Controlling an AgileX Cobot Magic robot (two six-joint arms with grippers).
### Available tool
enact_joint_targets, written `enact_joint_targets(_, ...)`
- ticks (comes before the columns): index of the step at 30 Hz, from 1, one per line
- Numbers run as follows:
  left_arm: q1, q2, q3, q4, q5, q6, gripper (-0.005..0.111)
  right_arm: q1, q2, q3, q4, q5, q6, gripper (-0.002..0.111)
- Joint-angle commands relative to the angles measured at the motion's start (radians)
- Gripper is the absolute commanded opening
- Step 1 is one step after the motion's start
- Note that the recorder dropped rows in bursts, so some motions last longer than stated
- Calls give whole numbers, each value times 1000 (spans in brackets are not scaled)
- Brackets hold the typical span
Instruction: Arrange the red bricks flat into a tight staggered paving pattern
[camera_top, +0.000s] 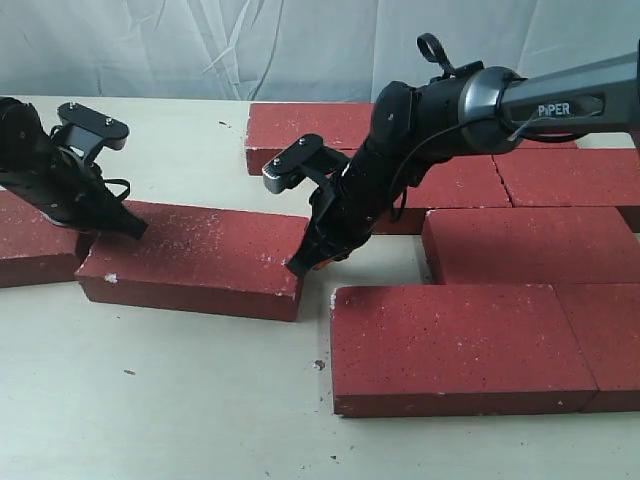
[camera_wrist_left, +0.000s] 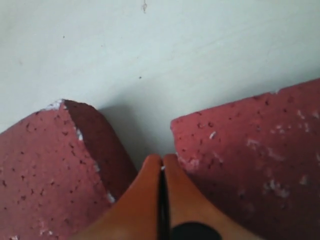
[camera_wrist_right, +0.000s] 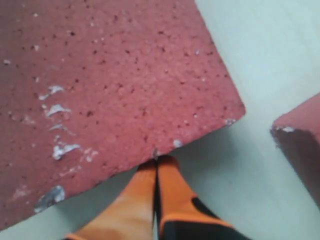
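We see the loose dark-red grainy paving brick (camera_top: 195, 255) lying lengthwise left-right, left of the laid rows (camera_top: 470, 340), left hand (camera_top: 135, 228) at its left end, right hand (camera_top: 300, 265) at its right, both pinched shut.

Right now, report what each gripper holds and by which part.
Nothing: the left gripper and right gripper are shut empty; the right's tips touch the loose red brick.
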Motion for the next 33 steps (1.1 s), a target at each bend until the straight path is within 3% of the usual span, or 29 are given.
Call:
enact_joint_targets(1,0,-6,1,-22,30,2,0,-5,-3,-9,-22,-54,-1,-1)
enact_joint_targets(15,-10,-29,1,-30,90,6,0,-8,-19,-9,-98,19,7,-1)
enact_joint_targets(23,-68,-30,1,-77,106,86,0,-8,-45,-9,-360,39,253,-1)
enact_joint_targets(33,-69,-34,1,-45,106,84,0,-8,-90,-9,-366,89,259,-1)
